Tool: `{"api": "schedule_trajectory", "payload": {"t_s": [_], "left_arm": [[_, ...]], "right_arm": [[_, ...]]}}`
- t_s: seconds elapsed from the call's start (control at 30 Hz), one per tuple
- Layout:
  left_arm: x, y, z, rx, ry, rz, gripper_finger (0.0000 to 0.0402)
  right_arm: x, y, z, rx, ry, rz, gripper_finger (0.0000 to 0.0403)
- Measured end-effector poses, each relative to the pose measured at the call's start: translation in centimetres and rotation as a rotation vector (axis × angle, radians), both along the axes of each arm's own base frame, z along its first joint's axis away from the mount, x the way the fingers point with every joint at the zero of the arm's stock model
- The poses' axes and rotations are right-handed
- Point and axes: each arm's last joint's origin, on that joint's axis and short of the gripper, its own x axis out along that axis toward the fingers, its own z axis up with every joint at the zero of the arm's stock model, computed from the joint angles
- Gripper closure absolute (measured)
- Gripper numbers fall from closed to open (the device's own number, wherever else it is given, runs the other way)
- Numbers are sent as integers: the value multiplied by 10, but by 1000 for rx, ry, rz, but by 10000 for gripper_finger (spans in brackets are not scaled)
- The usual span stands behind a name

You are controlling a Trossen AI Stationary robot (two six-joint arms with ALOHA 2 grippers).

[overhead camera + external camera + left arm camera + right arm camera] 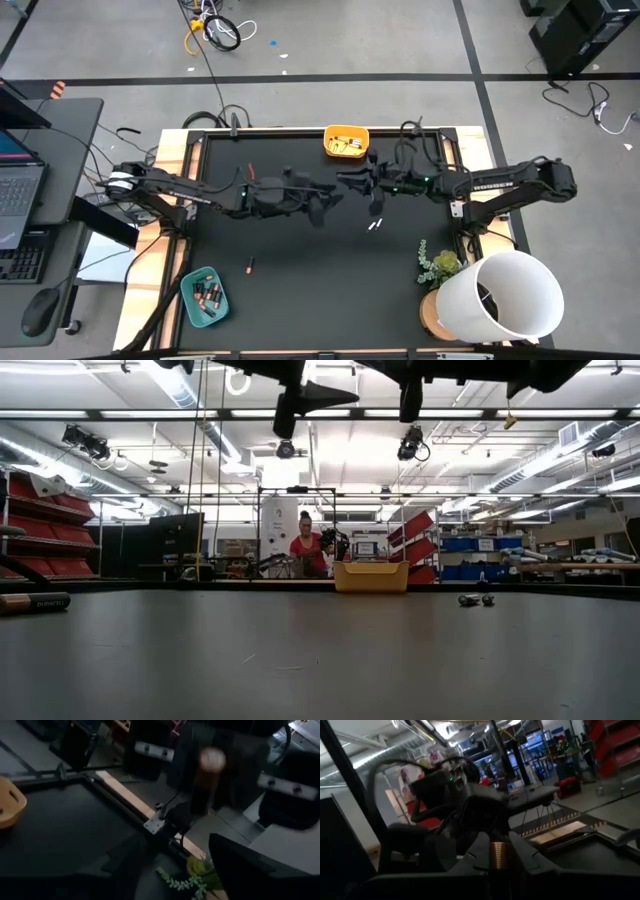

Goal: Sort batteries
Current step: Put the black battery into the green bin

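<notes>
The right gripper (499, 856) pinches a copper-and-black battery (498, 855) between its fingers, the copper end standing up between the dark pads, high above the mat. Facing it, nose to nose over the middle of the black table (300, 290), the left gripper (325, 205) has its jaws spread; in the left wrist view that same battery (209, 775) shows ahead, blurred, held by the other arm's fingers. Both arms hang well clear of the surface, seen only as dark shapes at the top of the low view.

Out from there: two pale batteries (375, 225) lie loose on the mat just below the right gripper, and one darker battery (250, 265) lies alone toward the near left. At the far edge sits a yellow tray (346, 141) with batteries in it; at the near left corner a teal tray (205, 296) holds several more. A small plant (438, 265) and a big white bin (510, 295) stand at the near right. Beyond the table, a person in red (304, 550) is at a bench.
</notes>
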Motion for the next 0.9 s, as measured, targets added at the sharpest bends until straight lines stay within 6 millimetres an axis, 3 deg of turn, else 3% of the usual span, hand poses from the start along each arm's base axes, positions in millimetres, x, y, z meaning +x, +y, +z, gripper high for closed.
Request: {"api": "schedule_trajectory", "payload": {"t_s": [0.13,0.6,0.9], "left_arm": [[4,0,6,61,-3,6,145],[8,3,10,134,-15,20,161],[9,10,14,148,-53,-26,213]], "right_arm": [[1,4,-1,5,5,-17,377],[1,9,-1,13,14,14,377],[1,11,-1,39,6,66,377]]}}
